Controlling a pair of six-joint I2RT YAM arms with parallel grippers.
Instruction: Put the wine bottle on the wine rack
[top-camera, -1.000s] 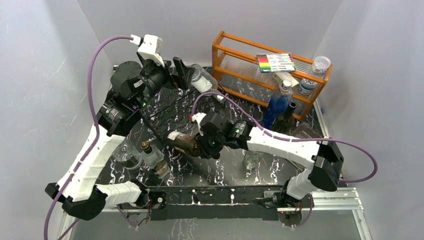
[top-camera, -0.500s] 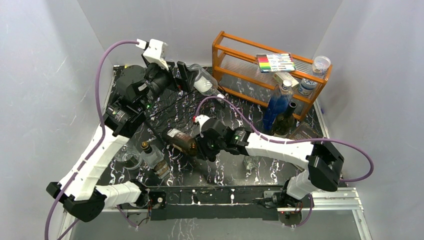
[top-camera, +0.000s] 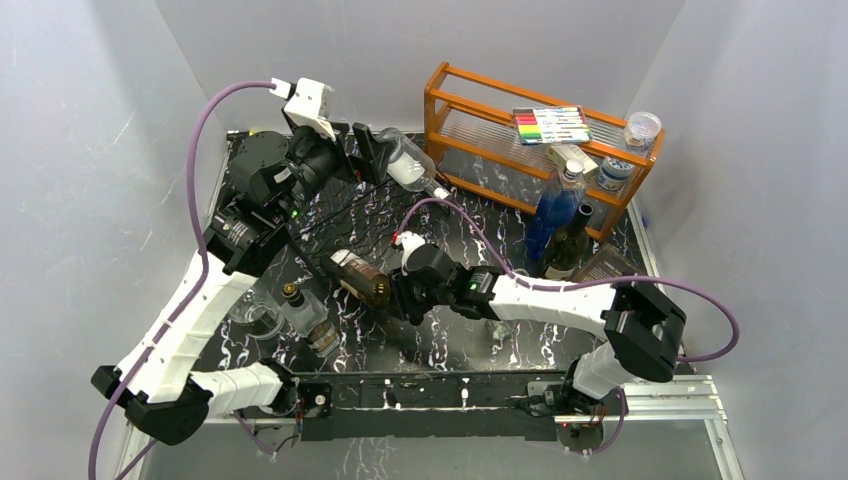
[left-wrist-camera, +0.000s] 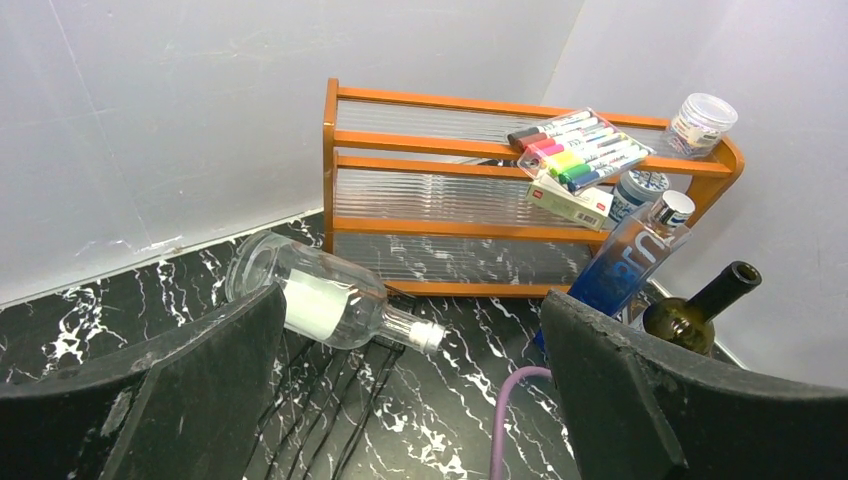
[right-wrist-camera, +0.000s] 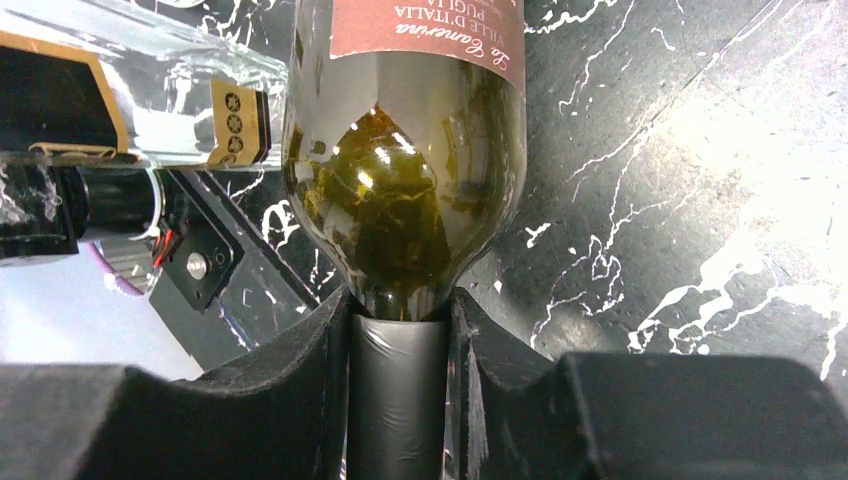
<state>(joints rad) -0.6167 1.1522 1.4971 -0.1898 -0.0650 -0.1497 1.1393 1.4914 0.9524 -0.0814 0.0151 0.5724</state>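
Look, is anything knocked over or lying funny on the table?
Yes. A clear bottle lies on its side in front of the orange shelf, while the blue bottle near the shelf stands. The right gripper holds a brown wine bottle sideways by its neck. Nothing looks spilled or broken.

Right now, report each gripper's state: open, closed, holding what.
Left gripper: open, holding nothing.
Right gripper: closed on the neck of the wine bottle.
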